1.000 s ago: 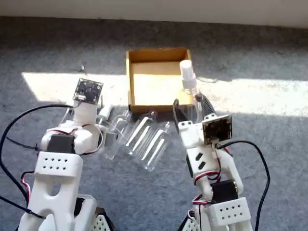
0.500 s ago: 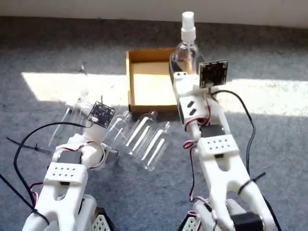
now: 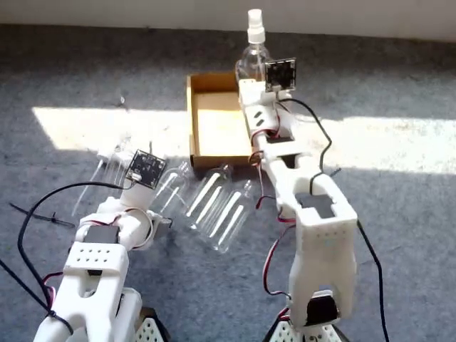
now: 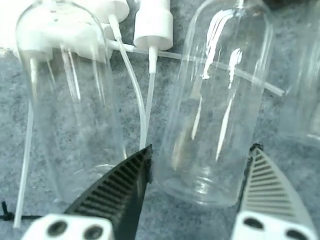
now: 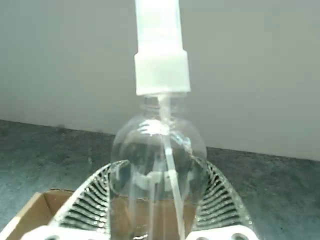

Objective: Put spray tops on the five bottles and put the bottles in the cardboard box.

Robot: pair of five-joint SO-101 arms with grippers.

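My right gripper (image 5: 162, 167) is shut on a clear bottle (image 5: 159, 150) that carries a white spray top (image 5: 161, 55). In the high view this bottle (image 3: 253, 63) stands upright above the far edge of the cardboard box (image 3: 214, 125). My left gripper (image 4: 197, 170) is open low over the carpet, and a capless clear bottle (image 4: 217, 105) lies between its fingers. A second clear bottle (image 4: 70, 100) lies beside it, with loose spray tops (image 4: 152, 22) and their tubes just beyond. Several capless bottles (image 3: 217, 206) lie on the carpet in front of the box.
Everything sits on grey carpet (image 3: 399, 199), with a bright sunlit band across it. A pale wall (image 5: 260, 65) rises behind the box. The left arm (image 3: 107, 242) is at the near left. Cables (image 3: 35, 214) trail beside both arms.
The right arm has stretched forward and carried the capped bottle from the box's near right corner to above its far edge. The left arm lowered towards the lying bottles.
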